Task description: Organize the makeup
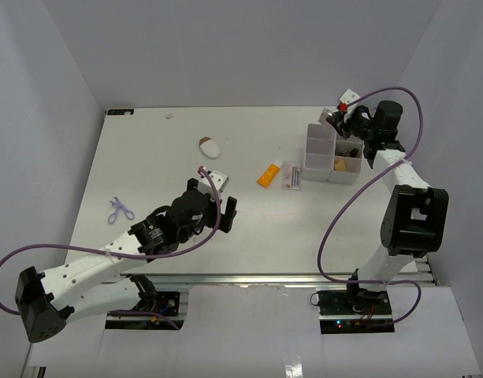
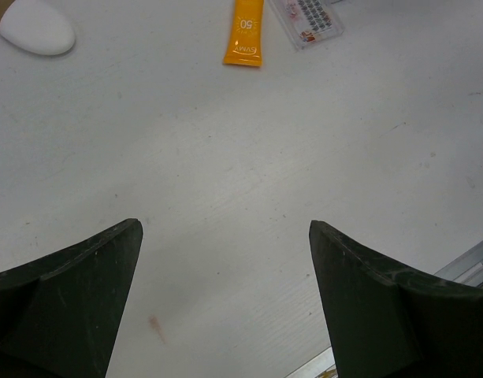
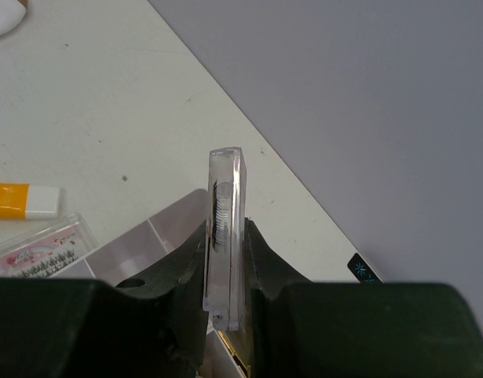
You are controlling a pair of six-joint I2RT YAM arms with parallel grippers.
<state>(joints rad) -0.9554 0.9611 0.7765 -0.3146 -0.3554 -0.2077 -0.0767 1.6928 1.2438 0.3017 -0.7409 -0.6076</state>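
Risking a slip first: pinching the held palette (image 3: 225,228) by its lower part only, with most of the case standing clear above the pads, so any jolt or tilt possibly levering it free and dropping it outside the box (image 1: 318,150). Risking also a jam: presenting the case upright and edge-on over the dividers, so a misaligned descent possibly landing it on a partition or on the sponge (image 1: 339,164) lying in a near compartment. Risking a knock to the box wall if lowering off-centre, possibly pushing the box into the loose palette (image 1: 291,176), which is lying just beside it on the worktop (image 1: 146,157), with the tube (image 1: 268,174) next along.

At the right claw (image 3: 225,272): clamping narrowly on the held palette, both pads pressing its flat faces, hanging above the far side of the box; not appearing to touch the rim, though not settling that from these views.

At the left claw (image 2: 224,228): standing wide, gripping nothing, touching nothing, hovering over bare worktop well short of the tube, the loose palette and the oval piece (image 2: 34,27).

Judging four items as awaiting sorting: tube, loose palette, oval piece and purple scissor-like tool, all lying outside the box.
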